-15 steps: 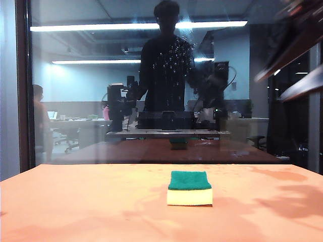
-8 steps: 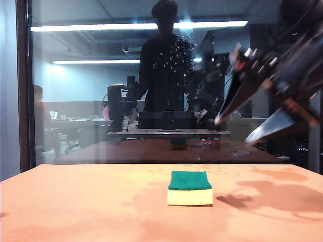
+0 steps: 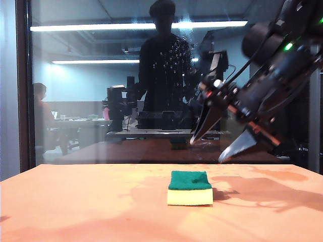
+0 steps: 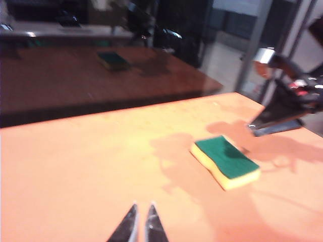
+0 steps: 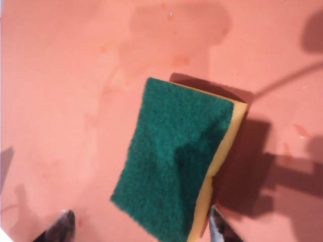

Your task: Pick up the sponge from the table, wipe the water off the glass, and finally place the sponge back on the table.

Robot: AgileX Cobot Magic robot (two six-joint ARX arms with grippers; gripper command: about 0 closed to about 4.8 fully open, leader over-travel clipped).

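**Closing in on a soft, light sponge**

Lying flat on the orange surface (image 3: 75, 201) before the glass (image 3: 91, 101), green side up, the sponge (image 3: 190, 188) looks light and squashy; a pinch across the cream foam flanks should hold it, though too hard a squeeze would crush it. The right tool (image 3: 213, 146) hangs just above it, fingers spread wide. The left tool (image 4: 141, 225) sits well apart, tips nearly pressed together. No brand or writing is readable.
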